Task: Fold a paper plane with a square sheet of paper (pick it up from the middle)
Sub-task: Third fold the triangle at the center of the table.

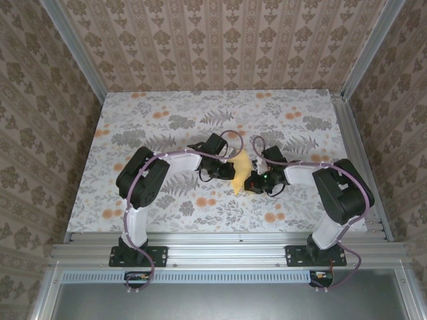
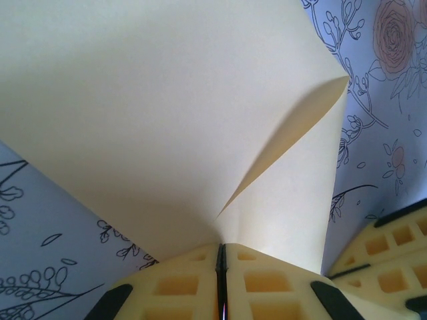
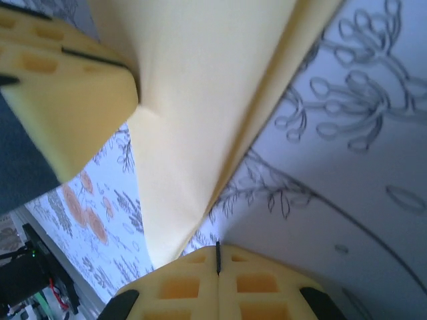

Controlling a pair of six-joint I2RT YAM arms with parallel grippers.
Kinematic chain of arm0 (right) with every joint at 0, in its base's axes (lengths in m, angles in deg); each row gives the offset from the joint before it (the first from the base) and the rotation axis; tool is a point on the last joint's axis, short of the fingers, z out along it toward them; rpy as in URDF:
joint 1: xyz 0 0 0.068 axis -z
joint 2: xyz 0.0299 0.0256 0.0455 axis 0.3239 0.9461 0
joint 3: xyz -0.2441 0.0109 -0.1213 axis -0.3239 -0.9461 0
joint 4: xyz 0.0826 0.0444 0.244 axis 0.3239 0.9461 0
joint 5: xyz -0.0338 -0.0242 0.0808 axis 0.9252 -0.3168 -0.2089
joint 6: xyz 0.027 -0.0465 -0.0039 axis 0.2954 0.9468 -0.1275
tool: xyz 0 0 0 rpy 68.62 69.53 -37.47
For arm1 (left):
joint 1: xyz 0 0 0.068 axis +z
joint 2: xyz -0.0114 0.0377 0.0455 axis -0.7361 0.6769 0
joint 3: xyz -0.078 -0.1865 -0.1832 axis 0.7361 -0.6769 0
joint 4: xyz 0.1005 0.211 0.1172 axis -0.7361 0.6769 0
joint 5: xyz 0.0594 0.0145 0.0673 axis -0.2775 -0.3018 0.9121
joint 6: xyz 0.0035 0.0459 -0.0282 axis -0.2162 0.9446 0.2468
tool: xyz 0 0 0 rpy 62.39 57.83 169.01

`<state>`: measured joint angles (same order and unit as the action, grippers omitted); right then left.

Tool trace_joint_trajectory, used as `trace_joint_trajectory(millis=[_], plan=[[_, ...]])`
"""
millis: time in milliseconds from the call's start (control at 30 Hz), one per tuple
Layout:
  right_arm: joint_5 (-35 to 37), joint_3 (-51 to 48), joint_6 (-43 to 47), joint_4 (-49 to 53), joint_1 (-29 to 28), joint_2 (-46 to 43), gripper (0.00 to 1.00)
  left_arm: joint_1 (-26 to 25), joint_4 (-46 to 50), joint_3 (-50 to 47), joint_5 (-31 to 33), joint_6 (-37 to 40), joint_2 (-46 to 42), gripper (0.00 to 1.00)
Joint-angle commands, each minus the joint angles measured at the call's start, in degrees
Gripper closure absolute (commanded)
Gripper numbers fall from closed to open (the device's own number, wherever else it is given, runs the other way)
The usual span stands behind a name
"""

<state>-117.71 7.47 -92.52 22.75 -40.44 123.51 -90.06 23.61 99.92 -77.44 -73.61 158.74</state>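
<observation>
Centrally, the left gripper [image 2: 221, 267] has its jaws clenched on the square sheet of paper [image 2: 167, 100], which fans out from the pinch. The right gripper [image 3: 217, 257] is likewise closed, seemingly on the sheet's opposite edge. The sheet lies between both arms on the middle of the flowered surface [image 1: 167, 120], curled rather than creased. An early fold appears in hand; next, its edges need aligning before pressing flat.

Table [image 1: 167, 120]: floral-print cover, grey leaves, orange blooms, pale ground.
</observation>
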Motion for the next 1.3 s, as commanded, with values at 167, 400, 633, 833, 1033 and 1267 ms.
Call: trace_joint_trajectory(millis=[167, 400, 633, 833, 1033, 1267], plan=[[-5.0, -1.5, -14.6, -16.8, -1.6, -0.6, 1.00, 0.2, 8.0, -3.0, 4.1, 1.6, 5.2, 0.90], [-4.6, -1.4, -14.4, -16.4, -3.8, 4.1, 1.00, 0.3, 7.6, -3.3, 3.9, 1.6, 5.3, 0.90], [-4.5, -3.1, -13.1, -14.3, -5.4, 5.0, 1.00, 0.4, 7.2, -3.5, 3.8, 1.5, 5.6, 0.90], [-2.6, -3.8, -9.3, -7.2, -5.7, 3.8, 1.00, 0.6, 7.2, -3.9, 4.1, 1.6, 5.5, 0.90], [-0.2, -4.4, -7.4, -2.1, -6.3, 5.1, 1.00, 0.7, 7.5, -3.5, 4.0, 1.8, 6.0, 0.90], [4.0, -5.0, -4.5, 6.3, -7.4, 2.3, 1.00, 0.9, 7.8, -3.6, 4.0, 2.2, 5.7, 0.90]])
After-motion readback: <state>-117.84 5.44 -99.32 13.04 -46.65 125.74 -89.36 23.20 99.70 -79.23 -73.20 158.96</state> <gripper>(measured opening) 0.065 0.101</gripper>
